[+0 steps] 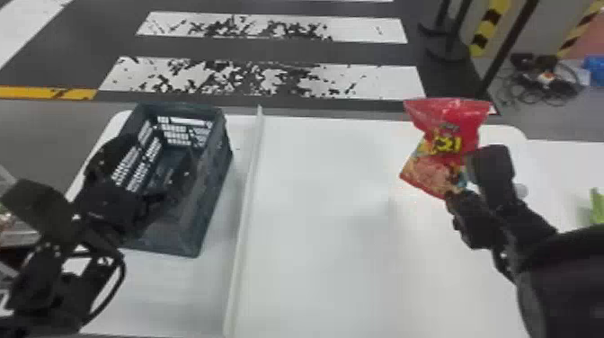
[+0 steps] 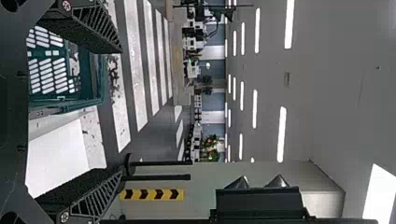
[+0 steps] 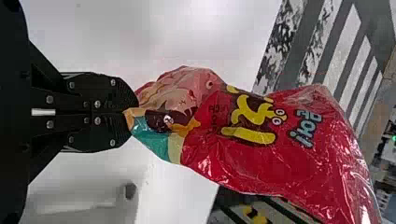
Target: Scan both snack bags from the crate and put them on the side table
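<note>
A red snack bag (image 1: 442, 144) hangs above the right part of the white table, its lower corner held by my right gripper (image 1: 467, 186). In the right wrist view, my right gripper (image 3: 133, 112) is closed on one corner of the red snack bag (image 3: 261, 135), which stretches out beyond the fingertips. My left gripper (image 1: 130, 173) is over the dark crate (image 1: 211, 197) at the left side. In the left wrist view, my left gripper (image 2: 121, 112) has its fingers wide apart with nothing between them, and the crate (image 2: 98, 84) shows behind them.
A raised white strip (image 1: 245, 202) runs across the white table (image 1: 314, 251) between the crate and the right half. Something green (image 1: 597, 206) lies at the far right edge. Dark stands (image 1: 449, 40) and cables (image 1: 544, 83) are on the floor beyond.
</note>
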You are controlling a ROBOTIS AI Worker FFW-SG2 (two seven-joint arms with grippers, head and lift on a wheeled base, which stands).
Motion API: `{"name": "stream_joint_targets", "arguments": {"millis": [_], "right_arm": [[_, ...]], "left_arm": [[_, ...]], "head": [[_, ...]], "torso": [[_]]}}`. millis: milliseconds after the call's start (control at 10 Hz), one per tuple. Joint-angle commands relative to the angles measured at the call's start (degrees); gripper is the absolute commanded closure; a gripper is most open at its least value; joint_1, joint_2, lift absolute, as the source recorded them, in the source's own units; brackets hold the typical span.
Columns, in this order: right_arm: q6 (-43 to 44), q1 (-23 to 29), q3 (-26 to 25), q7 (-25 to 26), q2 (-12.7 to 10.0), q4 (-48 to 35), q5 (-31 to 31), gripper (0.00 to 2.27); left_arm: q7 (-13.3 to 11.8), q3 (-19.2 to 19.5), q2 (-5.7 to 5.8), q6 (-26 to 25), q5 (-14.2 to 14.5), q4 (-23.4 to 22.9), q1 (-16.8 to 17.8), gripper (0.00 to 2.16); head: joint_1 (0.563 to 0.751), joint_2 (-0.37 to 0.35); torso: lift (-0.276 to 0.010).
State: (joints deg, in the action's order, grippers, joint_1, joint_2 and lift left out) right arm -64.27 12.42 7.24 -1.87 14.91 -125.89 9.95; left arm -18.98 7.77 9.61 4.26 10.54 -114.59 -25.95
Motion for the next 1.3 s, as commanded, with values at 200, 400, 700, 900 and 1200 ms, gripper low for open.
{"name": "stream_joint_targets", "arguments": {"millis": [200,400,700,900,1200], "right_arm": [[1.03,-1.79,23.0,5.21,6.63,8.91,32.85,2.26],[0.15,-3.81,33.11,6.36,8.12,17.43,43.75,2.26],[-3.19,-4.43,40.49,3.54,9.97,22.18,49.38,2.1],[-2.49,-2.76,41.02,-2.17,10.93,19.19,48.59,0.82],[-2.66,-1.0,33.28,-9.99,11.2,8.99,36.81,0.01]], "left_arm": [[-0.01,0.14,0.06,0.0,0.0,-0.02,-0.06,0.09],[-0.01,0.23,0.06,0.0,0.0,-0.02,-0.15,0.09],[-0.01,0.66,0.06,0.0,0.18,-0.02,-0.33,0.09],[-0.01,0.66,0.06,0.0,0.18,0.16,-0.15,0.09],[-0.01,0.75,0.06,0.0,0.18,0.16,-0.24,0.09]], "head": [[0.695,-0.05],[0.695,-0.023],[0.695,0.006],[0.695,0.022],[0.695,0.047]], "torso": [[-0.087],[-0.087],[-0.087],[-0.087],[-0.087]]}}
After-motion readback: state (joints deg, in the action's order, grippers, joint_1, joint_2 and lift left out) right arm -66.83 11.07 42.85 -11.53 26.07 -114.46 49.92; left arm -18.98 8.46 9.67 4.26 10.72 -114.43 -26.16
